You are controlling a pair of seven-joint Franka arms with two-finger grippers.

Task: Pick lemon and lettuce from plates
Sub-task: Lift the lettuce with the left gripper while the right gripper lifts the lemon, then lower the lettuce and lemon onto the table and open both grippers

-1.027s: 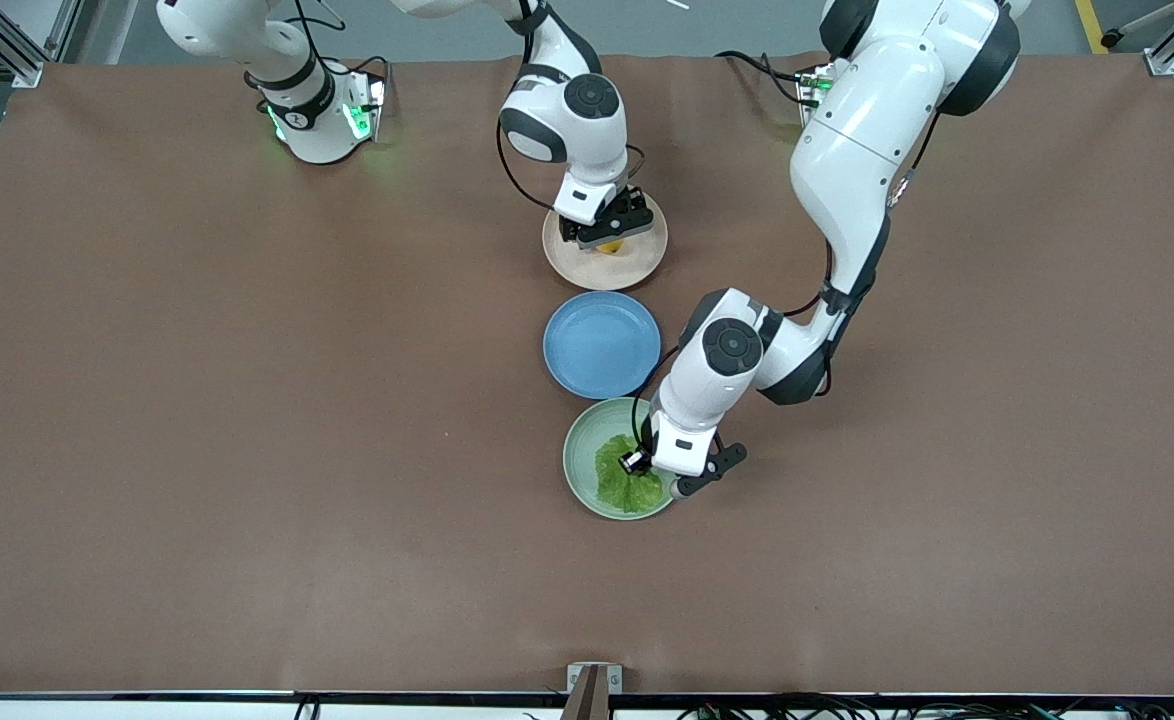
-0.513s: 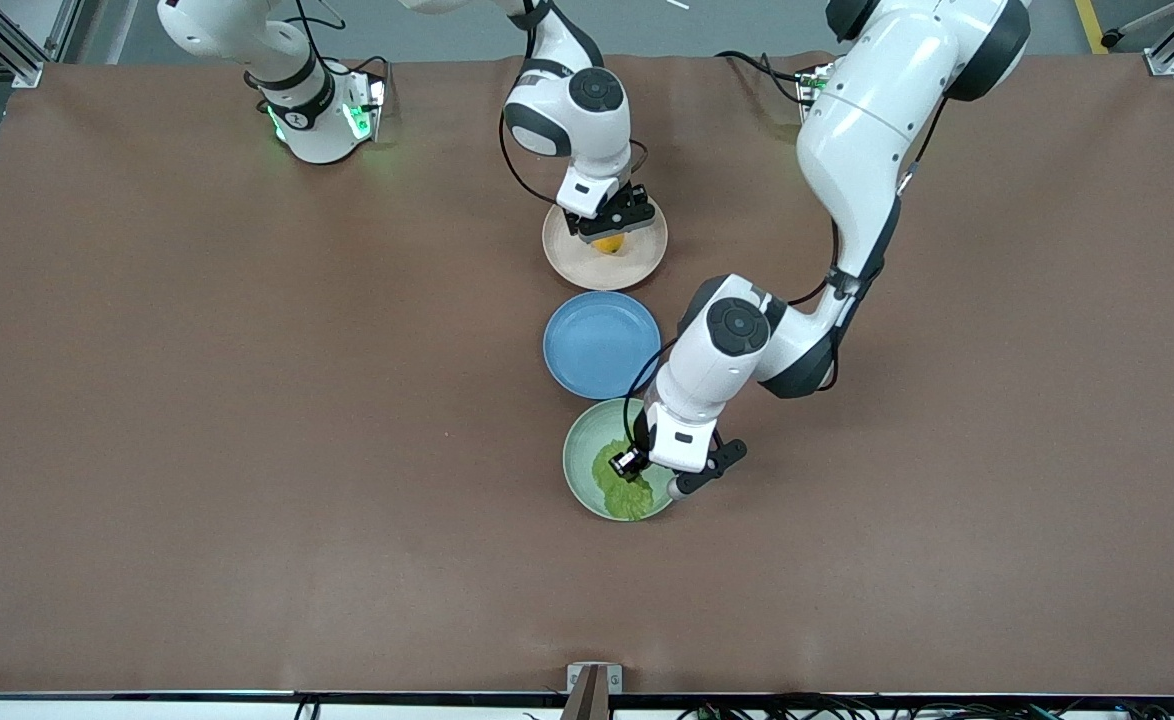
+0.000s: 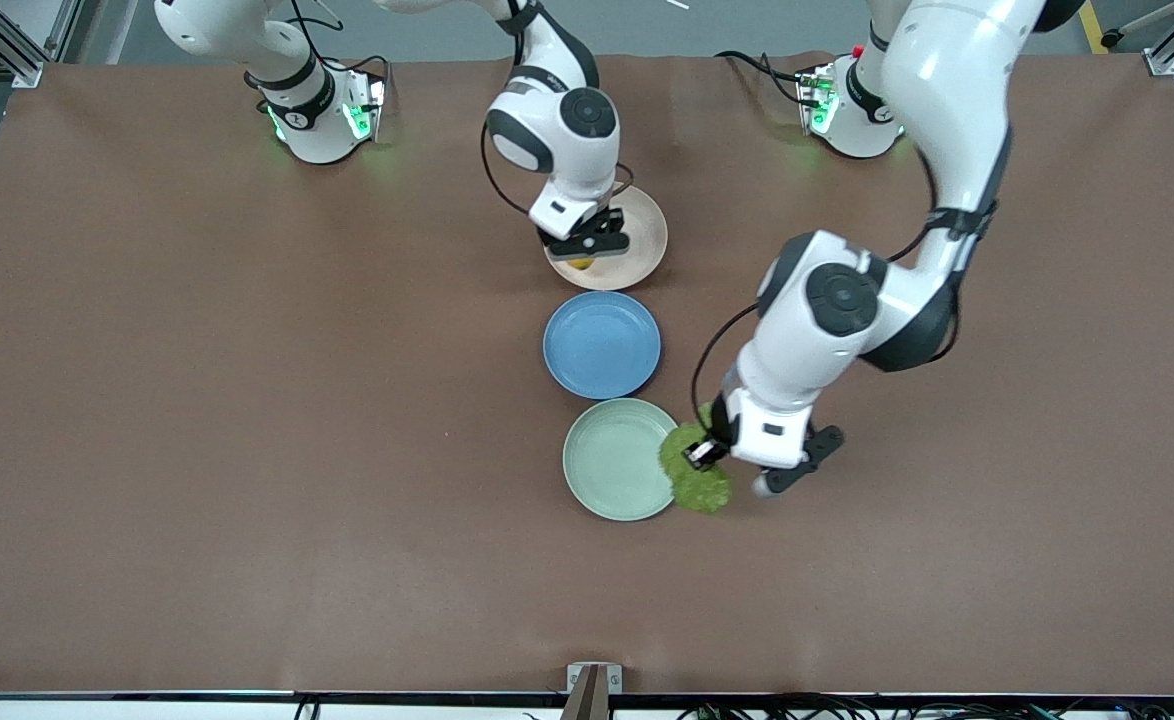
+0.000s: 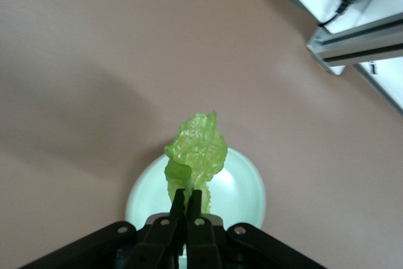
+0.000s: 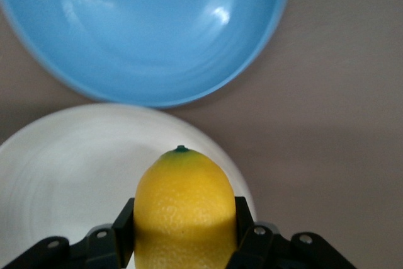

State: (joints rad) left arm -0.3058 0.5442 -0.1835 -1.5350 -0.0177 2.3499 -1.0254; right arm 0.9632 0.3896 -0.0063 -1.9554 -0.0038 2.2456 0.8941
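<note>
The small oval yellow lemon (image 5: 184, 209) sits pinched between the fingers of the right gripper (image 3: 583, 250), lifted over the rim of the round pale beige-pink plate (image 3: 637, 240) on the side toward the round blue plate (image 3: 602, 344). The crinkled green lettuce leaf (image 3: 695, 477) hangs by its stem end from the left gripper (image 4: 187, 212), whose fingers are pressed together on it; the leaf is in the air over the edge of the round pale mint-green plate (image 3: 612, 460) toward the left arm's end of the brown desk (image 3: 247, 400). The blue plate lies between the other two plates, just beside each.
</note>
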